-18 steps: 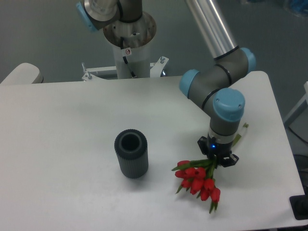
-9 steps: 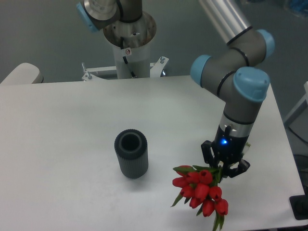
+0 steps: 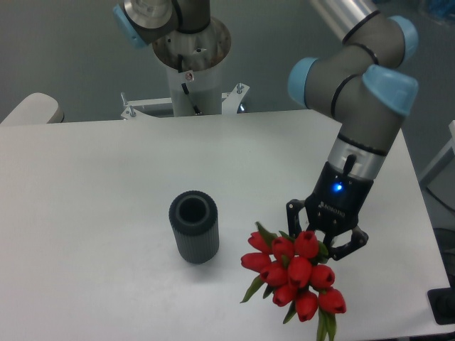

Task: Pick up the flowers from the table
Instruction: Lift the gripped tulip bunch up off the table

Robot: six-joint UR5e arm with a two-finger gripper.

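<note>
Far left: a pale rounded object (image 3: pixel 32 108) at the surface's edge, cut off by the frame. Surface (image 3: pixel 92 177) white, its near edge partly in view at bottom right. Left of centre: dark ribbed vase (image 3: pixel 193 227) upright, open mouth up, well apart from the flowers. Behind it, the arm's base column (image 3: pixel 190 57), top cropped. Right: flowers (image 3: pixel 295 273), red heads bunched, hanging from the hand (image 3: pixel 325 238); stems hidden behind the blooms and fingers. Hand closed around the bunch near its top; exact finger contact not visible. Lowest leaf tips run off the bottom edge. Cannot tell whether the bunch touches the surface.
</note>
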